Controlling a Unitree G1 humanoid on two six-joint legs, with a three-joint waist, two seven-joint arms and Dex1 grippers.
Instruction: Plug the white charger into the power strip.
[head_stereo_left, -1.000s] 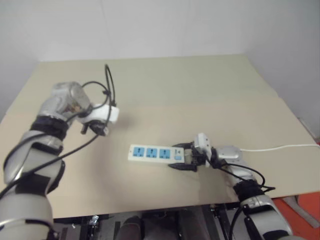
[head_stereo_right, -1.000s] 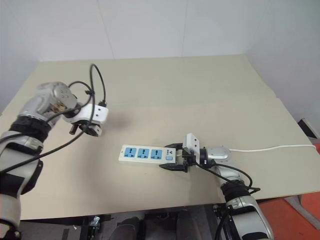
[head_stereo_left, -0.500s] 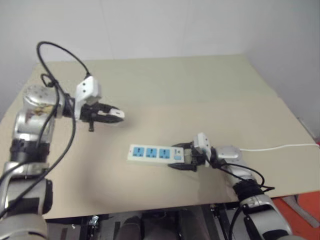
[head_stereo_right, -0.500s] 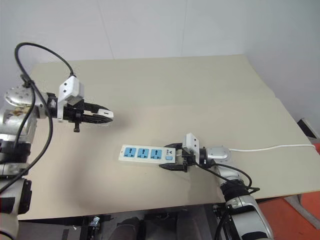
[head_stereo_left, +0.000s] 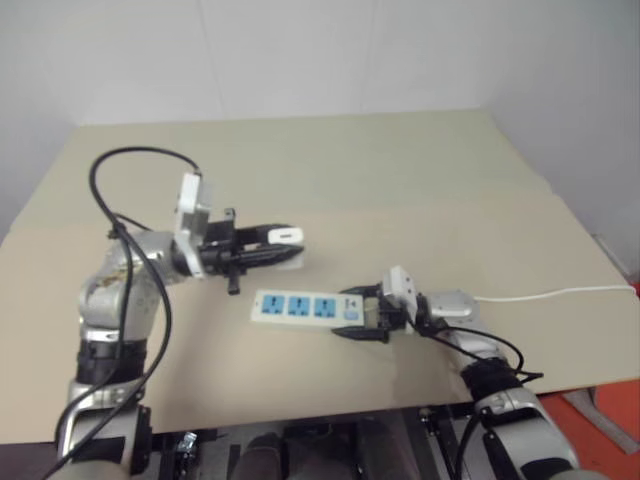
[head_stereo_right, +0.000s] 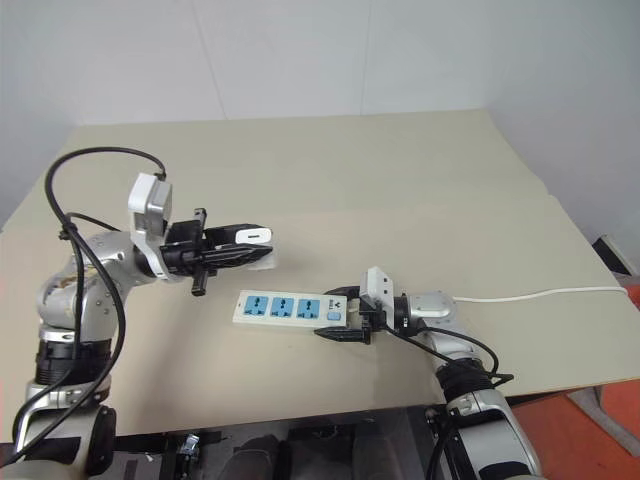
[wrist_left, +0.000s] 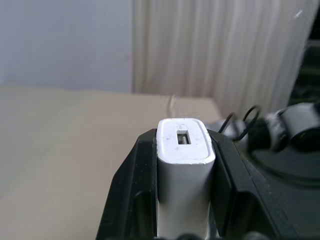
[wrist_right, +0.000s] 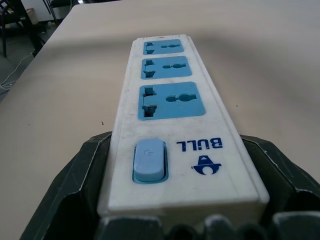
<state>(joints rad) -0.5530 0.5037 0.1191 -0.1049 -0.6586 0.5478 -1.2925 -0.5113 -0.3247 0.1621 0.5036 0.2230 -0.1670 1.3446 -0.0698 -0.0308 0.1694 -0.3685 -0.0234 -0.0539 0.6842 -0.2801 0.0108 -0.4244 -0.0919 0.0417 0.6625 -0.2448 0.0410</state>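
The power strip (head_stereo_left: 305, 308), a flat white bar with three blue socket faces (wrist_right: 172, 100) and a blue switch (wrist_right: 149, 160), lies on the tan table. My right gripper (head_stereo_left: 362, 315) is shut on its switch end, with one black finger (wrist_right: 75, 190) along each long side. My left gripper (head_stereo_right: 258, 250) hovers just behind and above the strip's far end, pointing level toward the right. It is shut on the white charger (wrist_left: 182, 160), a small boxy block with a slot in its end face. The charger (head_stereo_left: 286, 236) is off the table and apart from the strip.
The strip's thin white cord (head_stereo_left: 560, 295) runs right to the table's edge. The tan table (head_stereo_left: 400, 170) stretches bare behind the strip, with a seam across its middle. The front edge lies close below the right gripper. Black cables loop over my left arm (head_stereo_left: 130, 165).
My left arm has swung in from the far left toward the strip, and its gripper has turned to point right with the charger in it. The right gripper and the strip kept still.
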